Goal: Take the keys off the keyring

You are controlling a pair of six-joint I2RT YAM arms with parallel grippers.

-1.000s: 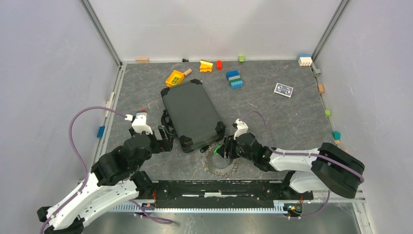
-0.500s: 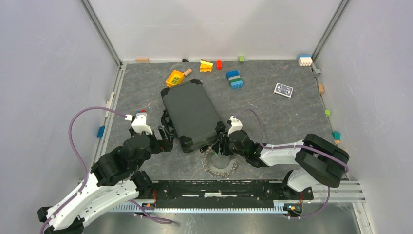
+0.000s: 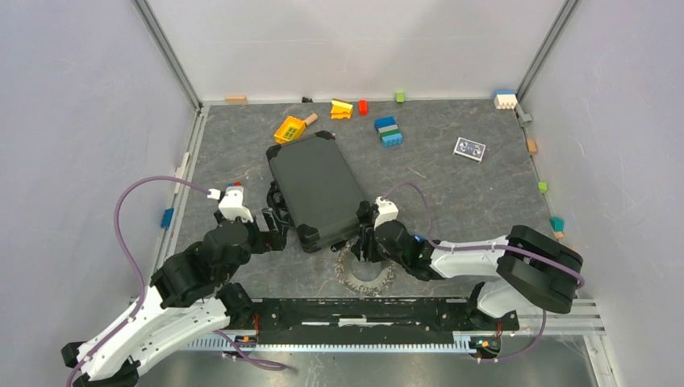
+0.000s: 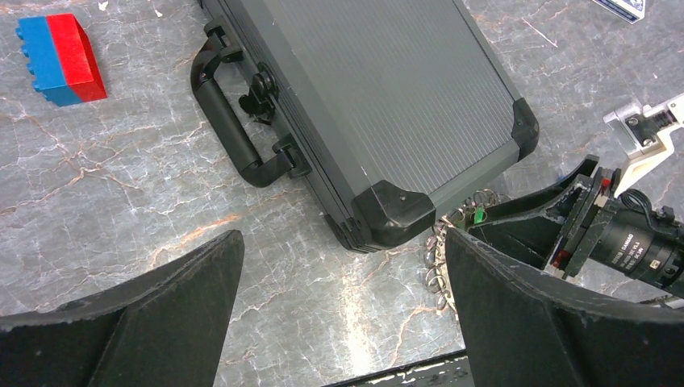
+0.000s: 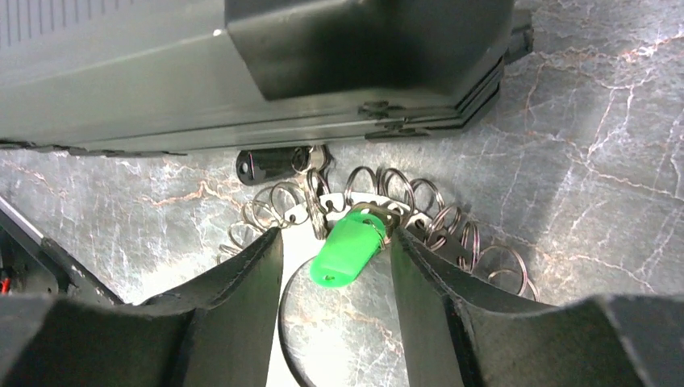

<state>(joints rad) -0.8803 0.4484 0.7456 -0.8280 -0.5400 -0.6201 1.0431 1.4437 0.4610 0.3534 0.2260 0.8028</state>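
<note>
- The keyring (image 3: 355, 287) lies flat on the table (image 3: 468, 210), nearest the arm bases. The keys (image 3: 381, 282) are fanned round it, none visibly off yet.
- The ring's far edge sits just beside the case's near corner. I cannot tell whether it is tucked under.
- The right gripper (image 5: 335, 242) is down over that far edge with its jaws apart. The green tag (image 5: 345, 256) lies between the fingers and nothing is clamped.
- Closing here would likely catch only the tag. A lift would then probably haul the whole bunch up instead of freeing one key.
- The fingertips sit low among thin, overlapping metal, so they could skid off. They could also shove the ring further against the case.
- The black-headed key (image 5: 266, 165) lies right along the case's bottom edge and could wedge there if the ring is pushed.
- The left gripper (image 4: 343, 238) hangs wide open and empty, near the case's handle side.
- Nothing steadies the ring, so a one-armed pull would probably drag everything across the table.
- The case (image 3: 319, 189) crowds the work, and a knock from the right wrist could slide it onto the keys.
- The bricks (image 3: 389, 131) and card (image 3: 469, 148) lie well apart at the far side and look harmless.
</note>
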